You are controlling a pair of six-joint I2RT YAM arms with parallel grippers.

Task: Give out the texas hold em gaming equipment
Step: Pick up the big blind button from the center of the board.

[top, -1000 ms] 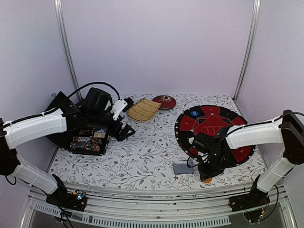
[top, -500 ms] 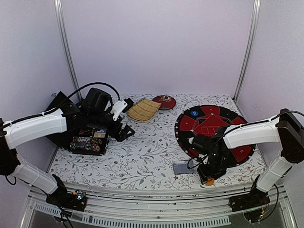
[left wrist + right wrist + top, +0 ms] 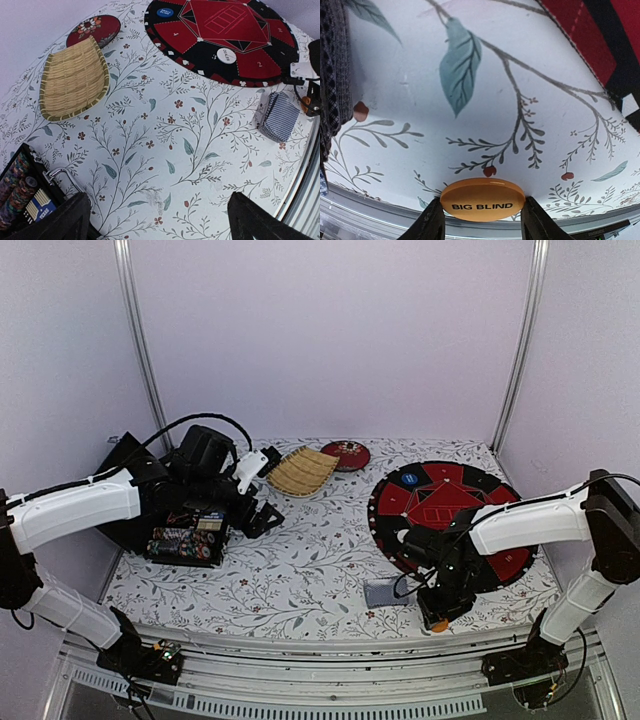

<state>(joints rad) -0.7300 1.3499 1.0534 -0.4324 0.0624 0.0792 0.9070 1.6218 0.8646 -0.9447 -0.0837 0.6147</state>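
Note:
An orange round button (image 3: 482,199) marked BIG BLIND lies on the floral cloth at the table's front edge, and my right gripper (image 3: 482,220) is shut on it, one finger against each side. In the top view that gripper (image 3: 437,621) is low, just right of the grey-blue card deck (image 3: 383,593), which also shows in the left wrist view (image 3: 280,116). A white button (image 3: 226,55) and a blue button (image 3: 163,12) rest on the red-and-black round mat (image 3: 455,502). My left gripper (image 3: 160,220) hangs open over bare cloth beside the case of poker chips (image 3: 185,540).
A woven bamboo tray (image 3: 302,471) and a round red dish (image 3: 346,454) sit at the back middle. The metal table rail (image 3: 380,220) runs just in front of the orange button. The black chip case lid stands at the far left.
The right arm has shifted slightly at the front edge, with the fingers still around the orange button. The left arm has not moved.

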